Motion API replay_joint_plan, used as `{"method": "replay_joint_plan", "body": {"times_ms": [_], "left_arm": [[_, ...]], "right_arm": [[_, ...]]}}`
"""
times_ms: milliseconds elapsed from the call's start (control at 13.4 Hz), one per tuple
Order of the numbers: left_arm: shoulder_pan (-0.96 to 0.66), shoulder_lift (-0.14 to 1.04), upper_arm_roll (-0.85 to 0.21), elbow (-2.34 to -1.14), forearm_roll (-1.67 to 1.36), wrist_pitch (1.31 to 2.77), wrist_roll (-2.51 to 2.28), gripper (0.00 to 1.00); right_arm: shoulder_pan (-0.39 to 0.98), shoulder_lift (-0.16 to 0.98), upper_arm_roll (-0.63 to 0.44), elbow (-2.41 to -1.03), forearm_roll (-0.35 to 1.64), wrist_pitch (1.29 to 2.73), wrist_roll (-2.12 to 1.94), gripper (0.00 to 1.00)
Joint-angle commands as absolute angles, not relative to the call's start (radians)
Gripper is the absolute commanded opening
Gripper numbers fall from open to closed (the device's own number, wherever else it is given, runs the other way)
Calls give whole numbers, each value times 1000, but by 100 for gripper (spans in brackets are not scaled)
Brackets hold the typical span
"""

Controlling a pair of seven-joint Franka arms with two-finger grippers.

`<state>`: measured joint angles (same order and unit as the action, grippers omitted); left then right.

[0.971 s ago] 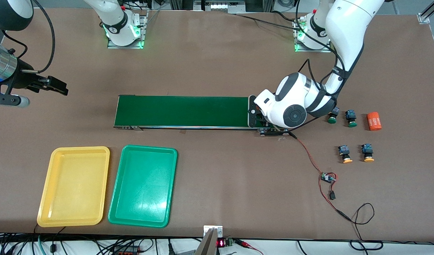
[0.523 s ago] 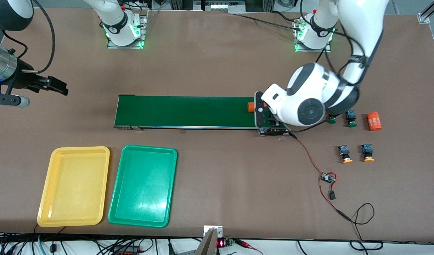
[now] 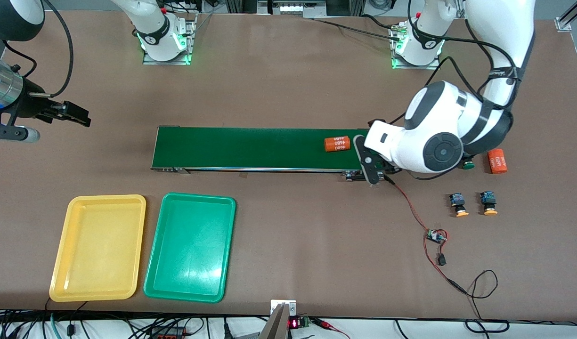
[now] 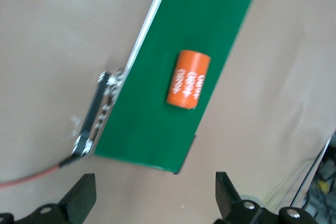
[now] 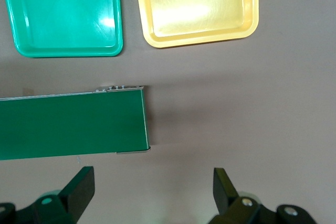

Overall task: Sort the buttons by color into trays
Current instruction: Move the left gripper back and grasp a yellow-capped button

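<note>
Matte brown table: two yellow-capped buttons (image 3: 474, 204) sit near the left arm's end. Glossy rounded trays, yellow (image 3: 100, 248) and green (image 3: 190, 246), lie empty. An orange cylinder (image 3: 337, 143) rests on the belt (image 3: 250, 148). Left gripper (image 4: 152, 200) gapes empty above the belt's end; right gripper (image 5: 152, 195) waits, spread wide.
</note>
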<state>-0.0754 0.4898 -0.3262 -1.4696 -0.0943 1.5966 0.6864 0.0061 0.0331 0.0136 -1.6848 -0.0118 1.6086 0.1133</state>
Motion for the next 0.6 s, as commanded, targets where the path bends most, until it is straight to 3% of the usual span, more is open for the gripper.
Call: {"method": "replay_joint_plan", "body": {"times_ms": [0,149,374,523], "left_arm": [[1,480,-319,-1399,-31,1566,571,100],[56,486,-278,-1324,32,1556,529,100],[83,518,-187,-1312,75,1575,305,100],[77,552,-181,-1315,156,1656,139,100]], "right_arm": [[5,26,15,-1692,-23,1611,109,100],[6,26,15,-1692,-23,1611,109,100],[5,26,15,-1692,-23,1611,109,100],[6,26,15,-1692,-23,1611,109,100]]}}
